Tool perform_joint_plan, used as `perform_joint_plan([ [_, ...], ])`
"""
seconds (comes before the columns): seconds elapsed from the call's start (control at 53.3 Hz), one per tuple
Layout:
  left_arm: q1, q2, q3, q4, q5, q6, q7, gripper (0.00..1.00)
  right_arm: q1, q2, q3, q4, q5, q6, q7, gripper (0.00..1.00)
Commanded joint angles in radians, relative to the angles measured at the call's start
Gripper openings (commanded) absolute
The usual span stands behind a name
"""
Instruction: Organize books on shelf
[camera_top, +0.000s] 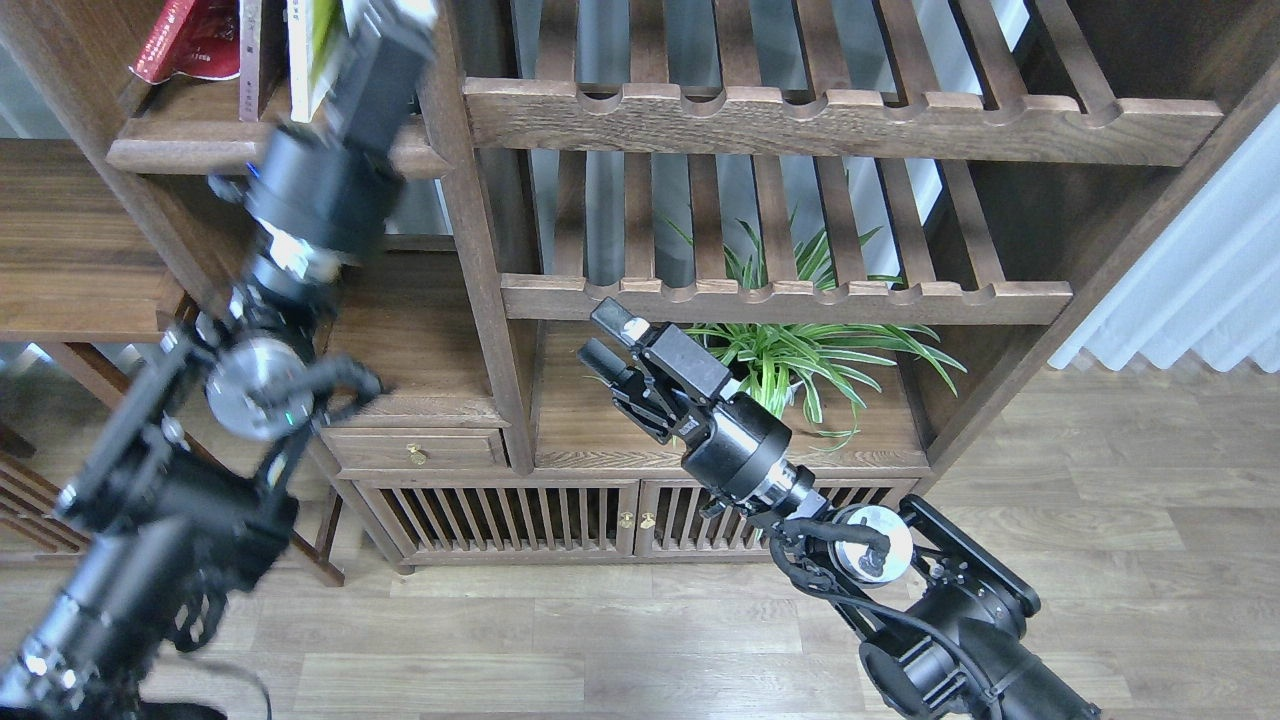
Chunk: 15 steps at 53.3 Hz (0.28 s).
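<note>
The shelf (170, 150) is the dark-brown board at the top left. On it stand the books: a red cover (190, 40) leaning at the left, a maroon one (250, 60) beside it and a yellow-green one (308, 55). My left arm rises from the bottom left, blurred by motion. Its gripper (385, 35) is up in front of the shelf's right end, just right of the yellow-green book, hiding what stands there; its fingers cannot be told apart. My right gripper (598, 335) hangs open and empty, low in the middle, before the plant compartment.
Two slatted racks (830, 115) (780, 298) fill the upper right of the cabinet. A spider plant (810, 350) sits behind my right gripper. Below are a small drawer (415, 450) and slatted doors (500, 520). A lower wooden ledge (80, 260) juts at the left.
</note>
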Motion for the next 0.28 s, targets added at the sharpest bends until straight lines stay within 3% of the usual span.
perform_joint_plan([
  [0.0,0.065,-0.001,0.002,0.001,0.000,0.000,0.036,0.99,-0.003,0.001,0.001,0.001,0.001,0.000,0.000,0.86],
  [0.263,0.080,-0.001,0.015,0.002,0.000,0.000,0.036,0.99,-0.003,0.000,0.001,0.001,0.000,0.000,0.000,0.86],
])
